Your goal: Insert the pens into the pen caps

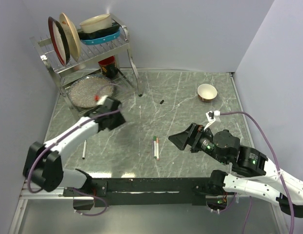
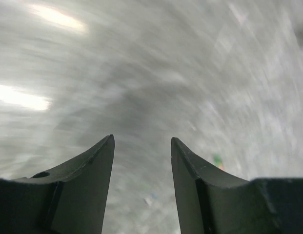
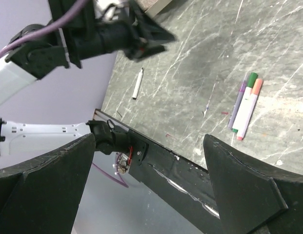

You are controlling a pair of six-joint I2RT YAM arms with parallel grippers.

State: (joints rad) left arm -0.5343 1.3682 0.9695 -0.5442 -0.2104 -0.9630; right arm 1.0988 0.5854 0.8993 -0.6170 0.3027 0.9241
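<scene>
Two pincers, both empty. The left pincer has its jaws partway apart with nothing between them. Its own camera view is blurred by motion, so the grey marbled table beneath reads only as streaks. The right pincer has its jaws spread wide above the table. A pair of pens, white-barrelled, lies side by side just ahead of the right pincer's tips, one with a green end and one red-orange. A thin purplish line beside the pair is another pen. A single pen lies alone back from the left pincer, beside that arm's forearm and well apart from the pair. A black cap, small and loose, lies beyond both pincers, roughly between them. A bowl stands upright beyond the right pincer. A dish rack stands beyond the left pincer with plates on edge in it.
</scene>
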